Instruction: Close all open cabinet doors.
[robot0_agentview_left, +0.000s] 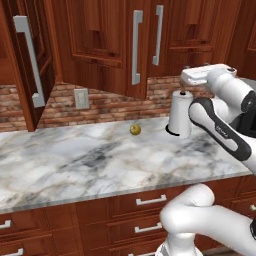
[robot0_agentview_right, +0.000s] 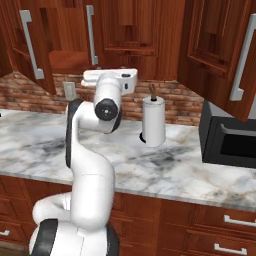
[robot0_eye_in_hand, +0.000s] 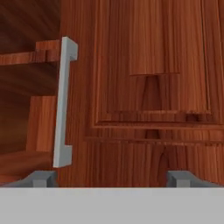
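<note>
Open gripper (robot0_eye_in_hand: 111, 178) facing a cabinet door (robot0_eye_in_hand: 153, 87) close ahead, its bar handle (robot0_eye_in_hand: 62, 103) off the left fingertip (robot0_eye_in_hand: 41, 178)

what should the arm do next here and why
Probably go to a door that is still open, backing the hand away from this already shut door panel. In the hand view the gripper faces that panel squarely, fingertips spread wide, with the bar handle off to one side. The doors beside this one hang ajar over the counter.
</note>
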